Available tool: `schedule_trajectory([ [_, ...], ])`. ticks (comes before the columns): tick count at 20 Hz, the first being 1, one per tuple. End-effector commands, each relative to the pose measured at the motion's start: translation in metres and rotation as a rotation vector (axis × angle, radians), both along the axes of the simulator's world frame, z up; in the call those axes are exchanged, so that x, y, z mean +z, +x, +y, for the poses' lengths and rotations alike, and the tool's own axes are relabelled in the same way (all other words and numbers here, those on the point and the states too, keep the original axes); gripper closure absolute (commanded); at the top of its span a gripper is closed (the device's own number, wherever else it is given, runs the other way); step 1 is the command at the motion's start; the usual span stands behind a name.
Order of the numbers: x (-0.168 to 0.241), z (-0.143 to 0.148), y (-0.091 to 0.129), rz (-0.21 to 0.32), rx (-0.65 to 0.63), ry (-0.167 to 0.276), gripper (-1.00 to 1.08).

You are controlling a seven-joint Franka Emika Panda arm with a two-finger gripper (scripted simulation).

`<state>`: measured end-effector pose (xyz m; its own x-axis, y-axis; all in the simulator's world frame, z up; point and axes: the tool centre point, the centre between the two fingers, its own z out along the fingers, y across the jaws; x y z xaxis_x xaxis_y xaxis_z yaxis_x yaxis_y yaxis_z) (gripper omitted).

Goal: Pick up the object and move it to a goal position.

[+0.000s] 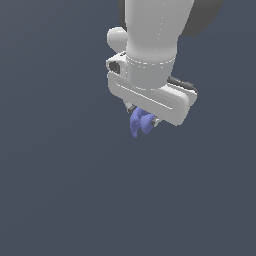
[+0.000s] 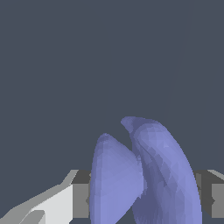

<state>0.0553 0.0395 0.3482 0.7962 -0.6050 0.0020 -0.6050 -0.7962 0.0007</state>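
While clamped between the fingers of the end effector (image 1: 143,119), the object (image 1: 141,123) is held hanging lengthwise directly beneath it.

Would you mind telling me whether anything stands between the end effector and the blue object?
Nothing visible does: the blue object already sits between the fingers of the end effector, which is closed on it.

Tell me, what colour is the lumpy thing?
Periwinkle blue; the lumpy thing shows best in the wrist view.
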Motion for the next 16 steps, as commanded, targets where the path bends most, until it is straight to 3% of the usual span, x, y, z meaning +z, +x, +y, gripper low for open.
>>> schedule_trajectory([
  [1, 0.021, 0.008, 0.003, 0.001, -0.001, 0.000, 1.08],
  [16, 0.103, 0.039, 0.019, 0.001, 0.001, 0.001, 1.08],
])
